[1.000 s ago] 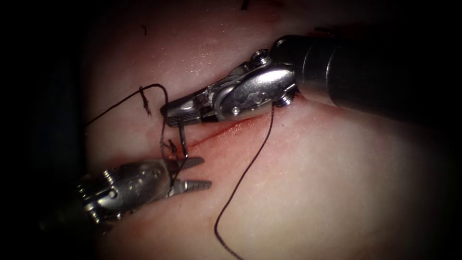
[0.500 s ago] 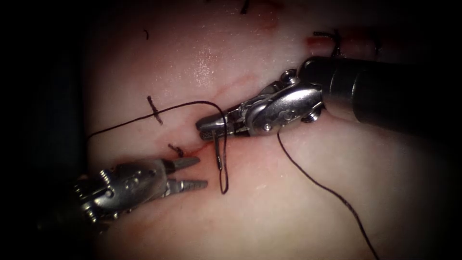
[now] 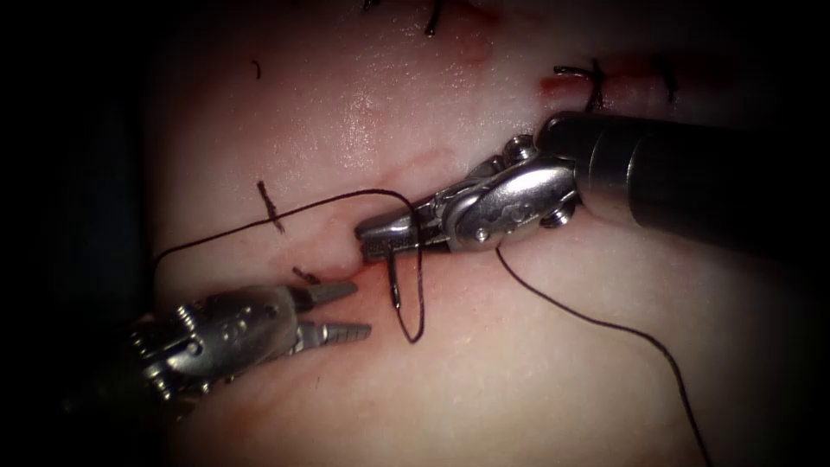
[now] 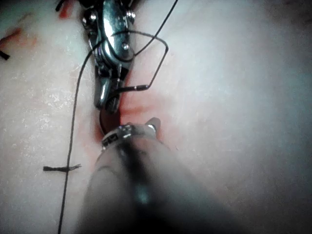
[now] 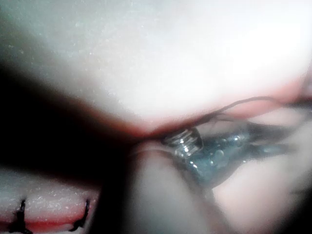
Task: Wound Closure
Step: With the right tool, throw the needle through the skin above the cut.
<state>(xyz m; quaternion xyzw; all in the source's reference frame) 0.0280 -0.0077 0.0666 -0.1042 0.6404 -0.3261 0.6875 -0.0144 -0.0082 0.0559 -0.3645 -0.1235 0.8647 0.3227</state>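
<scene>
Right tool (image 3: 373,242) jaws clamped on the needle (image 3: 392,278) near its thread end — needle hangs below the tip, clear of the tissue (image 3: 553,363), over the cut (image 3: 415,164). Left tool (image 3: 350,311) sits just beside it on the cut's left, jaws apart, holding nothing. Thread (image 3: 259,223) runs from the needle's end in a loop under the right tool, over its jaws, then off past the left tool; a second strand trails away beneath the right tool's wrist. Cut thread end (image 3: 270,207) lies between the two tools' far side, another short one (image 3: 304,275) just above the left tool — red fluid (image 3: 571,82) by finished stitches beyond the right shaft.
</scene>
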